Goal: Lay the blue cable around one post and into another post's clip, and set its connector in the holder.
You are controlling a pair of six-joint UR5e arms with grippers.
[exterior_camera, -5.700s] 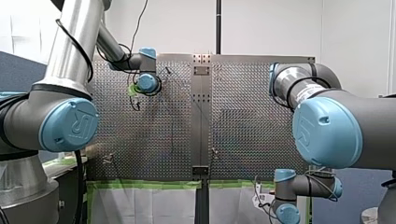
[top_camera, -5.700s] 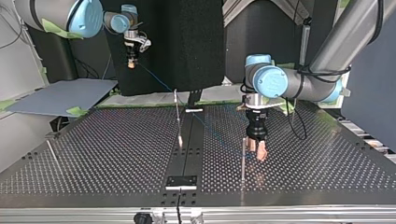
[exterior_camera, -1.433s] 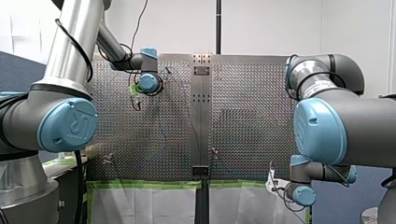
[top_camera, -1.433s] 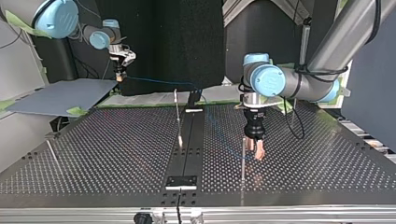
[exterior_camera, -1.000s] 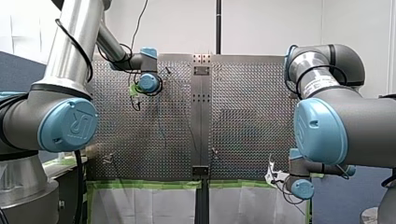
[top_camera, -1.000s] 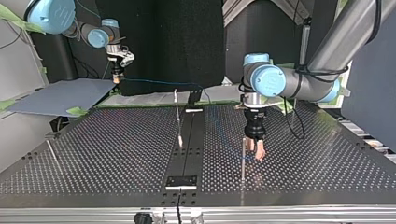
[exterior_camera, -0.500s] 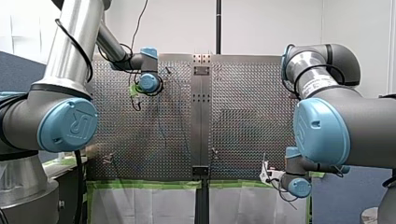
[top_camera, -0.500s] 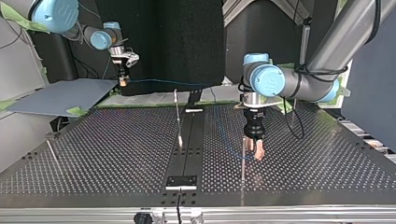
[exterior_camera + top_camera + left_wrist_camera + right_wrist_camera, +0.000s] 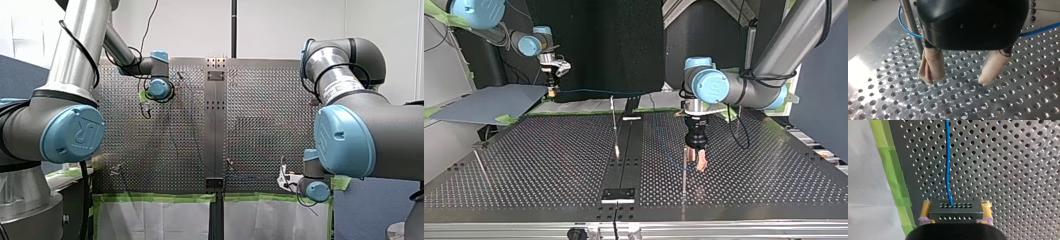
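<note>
1. The perforated table [image 9: 524, 165] stands before a dark curtain.
2. At the top view's left, my right gripper [image 9: 553, 91] pinches the connector [image 9: 956, 212].
3. The blue cable [image 9: 594, 91] leads from the connector and curves round the post [image 9: 684, 172].
4. My left gripper [image 9: 698, 162] stands spread and empty just beside that post.

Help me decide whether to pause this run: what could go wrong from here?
The blue cable runs from the connector in my right tool round the post beside my left tool; more pull might slip it off the post or tug the connector loose. My open left tool, close to that post, could snag the cable.
</note>
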